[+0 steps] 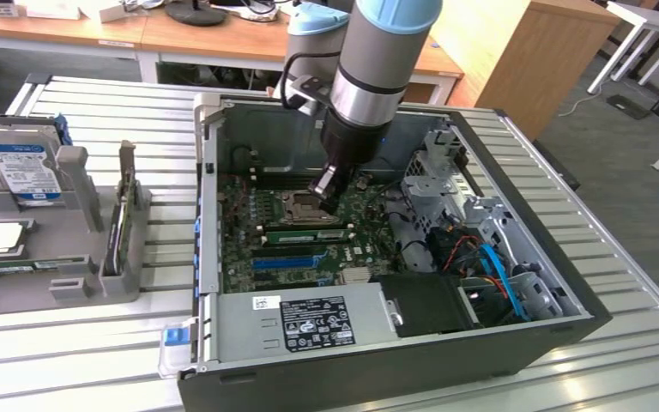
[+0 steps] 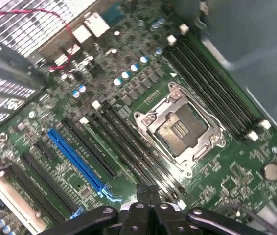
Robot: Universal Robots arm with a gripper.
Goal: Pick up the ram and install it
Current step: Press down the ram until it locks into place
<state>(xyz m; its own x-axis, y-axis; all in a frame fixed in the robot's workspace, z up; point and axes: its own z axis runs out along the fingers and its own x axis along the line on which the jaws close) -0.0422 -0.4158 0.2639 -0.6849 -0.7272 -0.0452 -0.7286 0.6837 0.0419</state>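
Ram (image 1: 303, 233) is sitting as a green stick in a mem slot on the mobo (image 1: 359, 219), just beside the CPU socket (image 1: 303, 206) on its near side, lying flat along the slot, not tilted as far as I can tell. My gripper (image 1: 327, 204) is hovering just above it, inside the PC case (image 1: 421, 378), fingers pinched narrow w/ nothing between them that I can make out. In the wrist view, the gripper (image 2: 148, 192) is pointing down at the black slots next to the socket (image 2: 177, 127), w/ the blue slot (image 2: 77, 159) further off.

Judging by that, I'm working the install step: pick-up is done and the stick is in or on its slot. Whether it's fully home or the end latches are closed, can't tell. Any push here calls for straight-down force on the top edge, centred, no sideways drag, and staying clear of the socket.
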